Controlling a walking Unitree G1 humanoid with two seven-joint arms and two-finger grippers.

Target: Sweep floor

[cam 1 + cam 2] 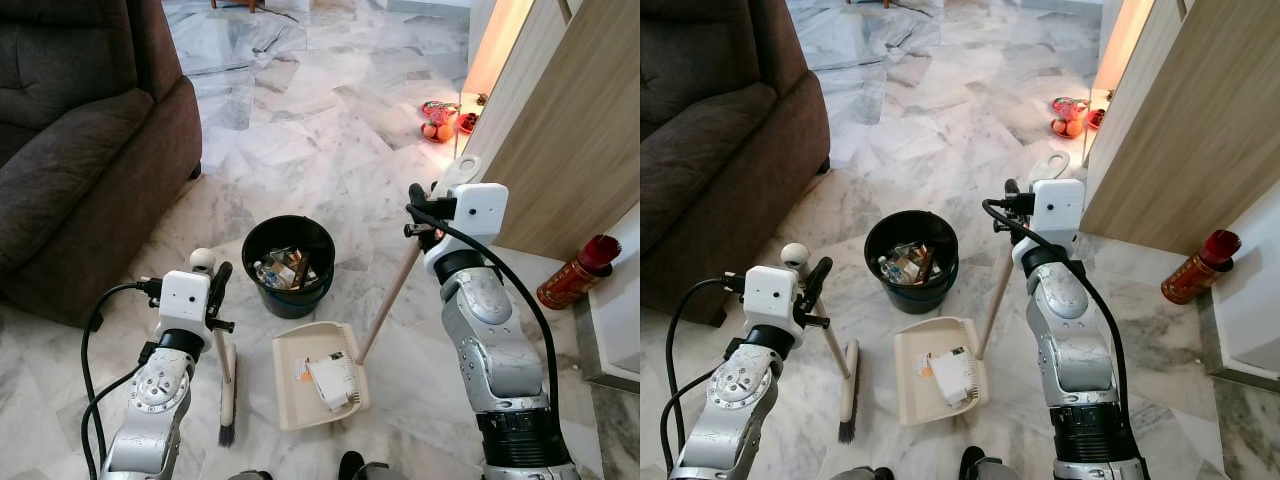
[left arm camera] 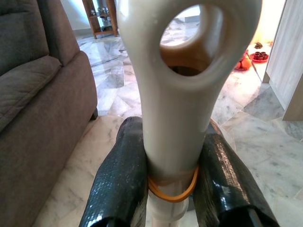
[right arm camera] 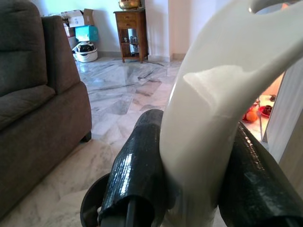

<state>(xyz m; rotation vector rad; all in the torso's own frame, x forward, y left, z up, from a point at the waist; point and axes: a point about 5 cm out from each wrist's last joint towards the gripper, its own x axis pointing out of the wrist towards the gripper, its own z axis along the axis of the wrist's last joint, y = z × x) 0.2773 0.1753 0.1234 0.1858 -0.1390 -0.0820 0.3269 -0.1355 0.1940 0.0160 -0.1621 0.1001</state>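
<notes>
1. The left gripper (image 2: 173,189) has both black fingers clamped on the cream handle of the broom (image 1: 228,385). An orange rubber band circles the handle just where the fingers pinch it, and the hanging loop at the handle's end rises above them.
2. The broom's head rests on the marble floor (image 1: 300,130) just to the left of the dustpan (image 1: 318,375), bristles pointing toward the robot.
3. The right gripper (image 3: 189,189) is clenched on the curved cream grip of the dustpan's long handle (image 1: 392,295) — the pole slants down from the gripper to the middle of the pan's right side.
4. The dustpan lies flat on the floor directly before the robot, holding a white carton and small scraps of paper.
5. A black bucket (image 1: 289,265) full of rubbish stands just beyond the dustpan's far edge, between the two arms.
6. A dark brown sofa (image 1: 85,150) crowds the left side, its corner close to the left arm.
7. On the right, a wooden panel (image 1: 570,130) stands near the right arm — a red canister (image 1: 575,272) sits at its foot, and a plate of oranges (image 1: 438,122) lies farther off on the floor.
</notes>
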